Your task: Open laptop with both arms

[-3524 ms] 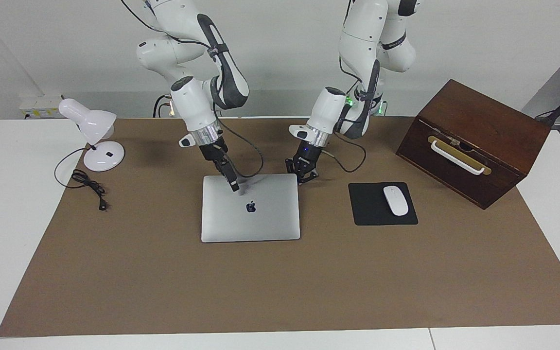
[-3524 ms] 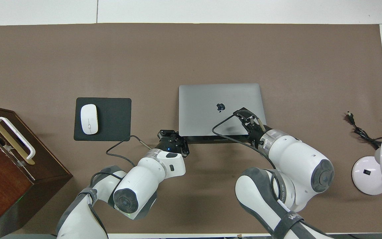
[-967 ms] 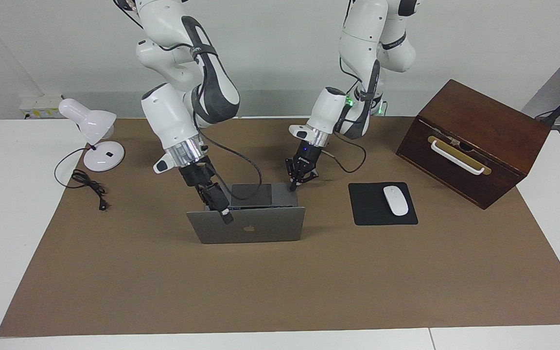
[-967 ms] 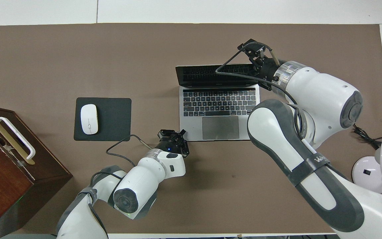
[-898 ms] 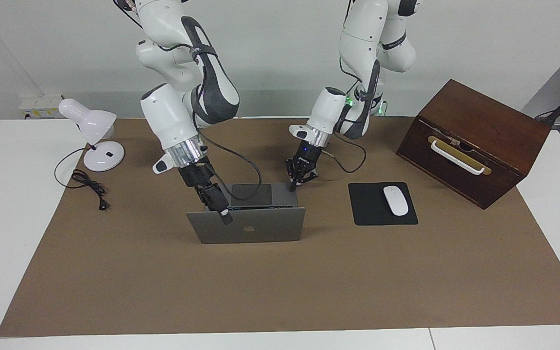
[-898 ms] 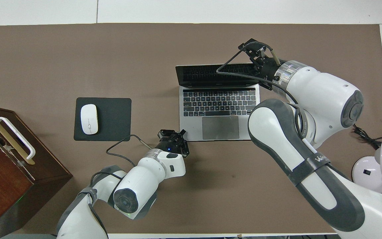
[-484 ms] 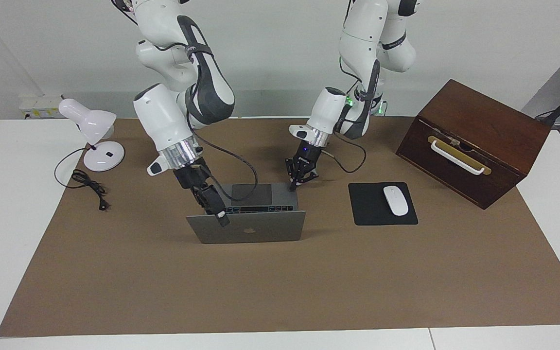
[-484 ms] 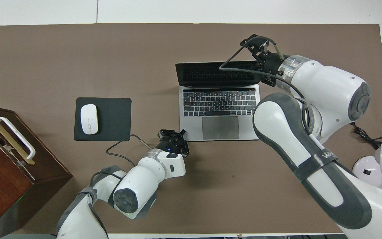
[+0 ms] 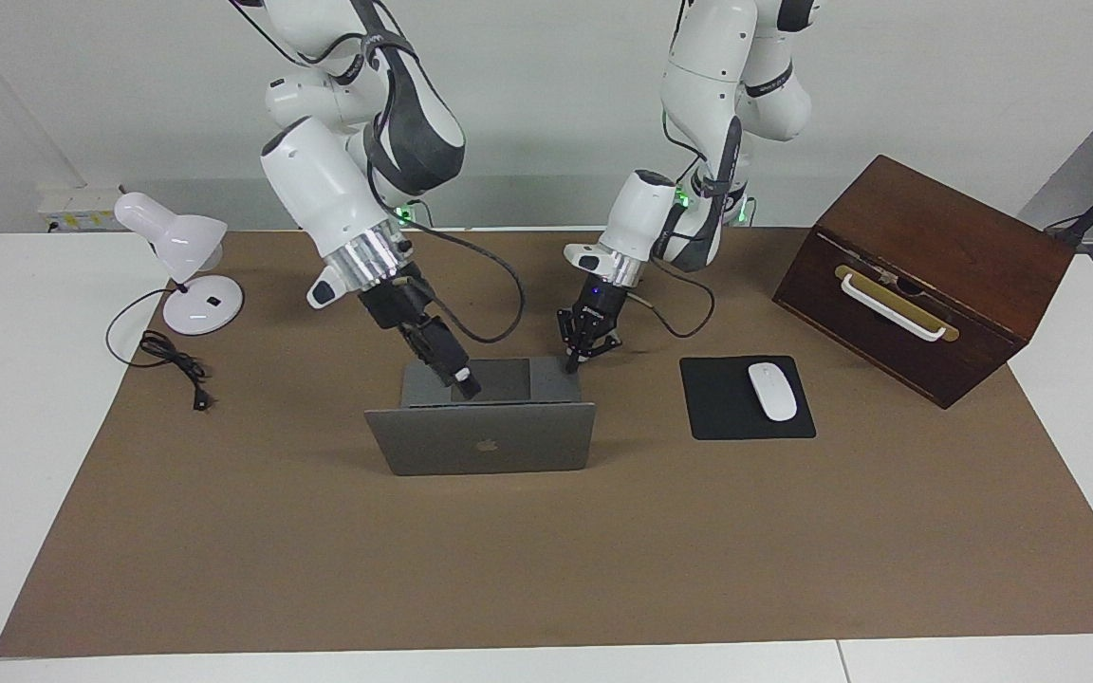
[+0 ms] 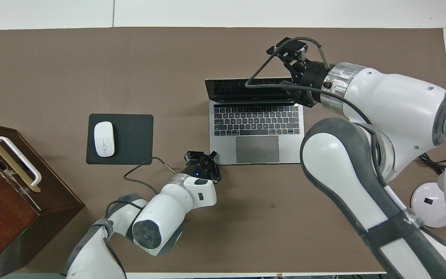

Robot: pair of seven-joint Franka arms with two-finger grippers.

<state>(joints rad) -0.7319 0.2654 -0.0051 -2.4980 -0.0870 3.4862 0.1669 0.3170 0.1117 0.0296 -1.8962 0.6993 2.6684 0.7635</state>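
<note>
Task looks approx done: the laptop (image 9: pixel 481 442) stands open, lid near upright w/ its logo side turned away from the robots, keyboard and trackpad bare in the overhead view. What's left, prob, is only for both arms to back off, maybe a touch more tilt on the lid.

The lamp (image 9: pixel 192 305) sits at the right arm's end of the table. Next, the right gripper (image 9: pixel 464 385) hangs over the laptop's screen end, at and just beyond the lid's top edge; can't tell if its grip is wide or narrow. The laptop sits mid-table on the brown mat (image 9: pixel 509 569): thin, silver-grey, black keys, dark screen, base flat and square to the table edge. The left gripper (image 9: pixel 581 357) is down at the base corner nearest the robots, toward the left arm's end, looks to be pinning it; its grip is shut. Then the mouse pad (image 9: pixel 723 414) w/ a mouse (image 9: pixel 772 391) on it, well apart from the laptop, and the wooden box (image 9: pixel 926 275) at the left arm's end.
</note>
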